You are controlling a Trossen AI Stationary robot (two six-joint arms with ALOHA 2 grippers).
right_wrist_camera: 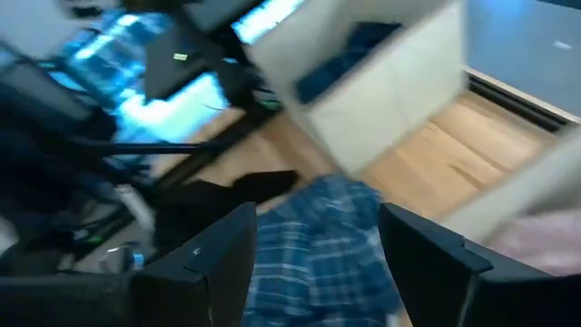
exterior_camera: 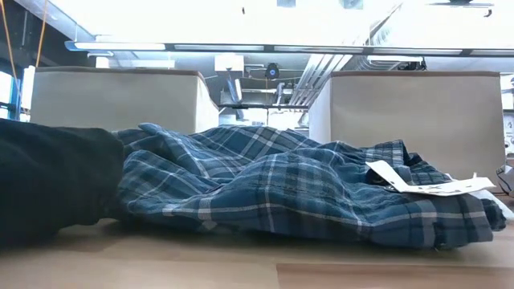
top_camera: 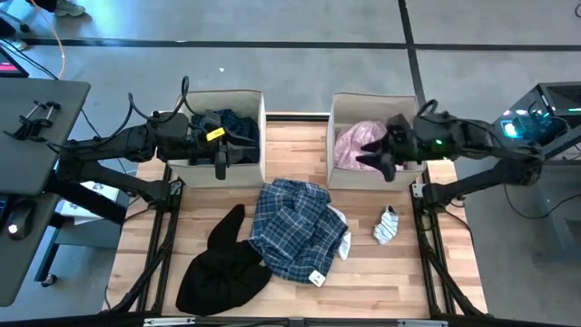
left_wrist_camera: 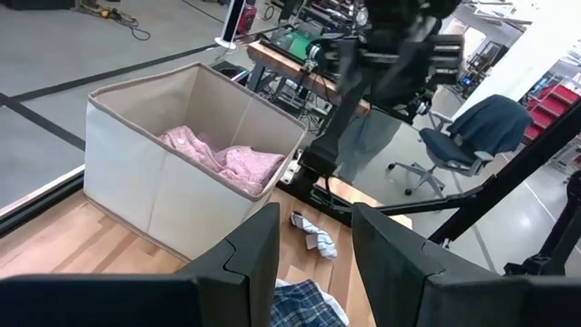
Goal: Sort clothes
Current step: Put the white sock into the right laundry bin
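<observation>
**Between picks, three garments left on the tabletop**

With both grippers empty, I'm between placements. My left gripper (top_camera: pixel 221 162) hovers over the left bin (top_camera: pixel 258 100), jaws apart, the navy patterned garment (top_camera: pixel 234 123) below them. My right gripper (top_camera: pixel 379 156) hangs over the right bin (top_camera: pixel 334 104), jaws wide, the pink shirt (top_camera: pixel 356 141) beneath. Below and between them lie the plaid shirt (top_camera: pixel 289 227), the black garment (top_camera: pixel 222 263) and a white sock (top_camera: pixel 387 225). Next, I judge, one arm must descend onto the plaid.

Blue-white plaid shirt (top_camera: pixel 292 227), seemingly pink shirt (top_camera: pixel 357 145)
</observation>
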